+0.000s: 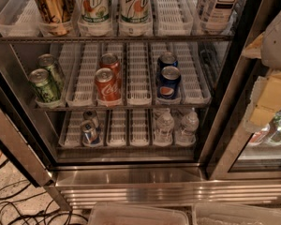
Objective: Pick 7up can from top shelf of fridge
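Note:
Two 7up cans (94,6) (134,6) stand side by side in white lane trays on the top shelf (112,39) of the fridge (131,182), whose door is open. Only their lower parts show; the tops are cut off by the frame edge. A bronze-gold can (51,6) stands to their left. My gripper (268,100), white with yellowish parts, is at the right edge of the view, outside the fridge in front of the right door frame. It is well to the right of and lower than the 7up cans and touches nothing I can see.
A tea bottle (220,3) stands at the top shelf's right. The middle rack holds green cans (44,86), red cans (105,86) and blue cans (168,81). The lower rack holds small cans (90,130) and water bottles (165,125). Cables (9,203) lie on the floor at left, and clear bins (140,214) sit below.

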You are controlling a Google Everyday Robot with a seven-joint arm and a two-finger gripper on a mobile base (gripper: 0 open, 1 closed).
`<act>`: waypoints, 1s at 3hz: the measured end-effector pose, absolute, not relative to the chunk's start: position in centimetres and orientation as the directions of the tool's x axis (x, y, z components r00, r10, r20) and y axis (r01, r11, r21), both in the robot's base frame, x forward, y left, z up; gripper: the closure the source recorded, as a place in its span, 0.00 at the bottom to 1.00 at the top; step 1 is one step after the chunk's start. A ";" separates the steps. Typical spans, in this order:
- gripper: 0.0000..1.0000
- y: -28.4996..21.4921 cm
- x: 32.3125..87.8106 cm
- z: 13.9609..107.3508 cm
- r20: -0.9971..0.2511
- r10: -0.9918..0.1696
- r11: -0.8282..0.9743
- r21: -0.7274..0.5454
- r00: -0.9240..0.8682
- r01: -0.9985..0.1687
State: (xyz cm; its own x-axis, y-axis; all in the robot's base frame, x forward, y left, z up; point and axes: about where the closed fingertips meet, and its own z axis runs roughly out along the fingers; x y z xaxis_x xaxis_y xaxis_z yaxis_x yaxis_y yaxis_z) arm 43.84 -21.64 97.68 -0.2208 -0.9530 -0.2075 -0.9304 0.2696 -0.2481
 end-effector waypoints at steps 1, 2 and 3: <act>0.00 -21.6 43.8 97.7 -0.208 -0.953 0.270 -0.248 -0.221 -0.930; 0.00 -20.6 44.1 97.6 -0.244 -0.941 0.293 -0.237 -0.235 -0.926; 0.00 -17.5 44.6 97.4 -0.363 -0.902 0.323 -0.204 -0.235 -0.924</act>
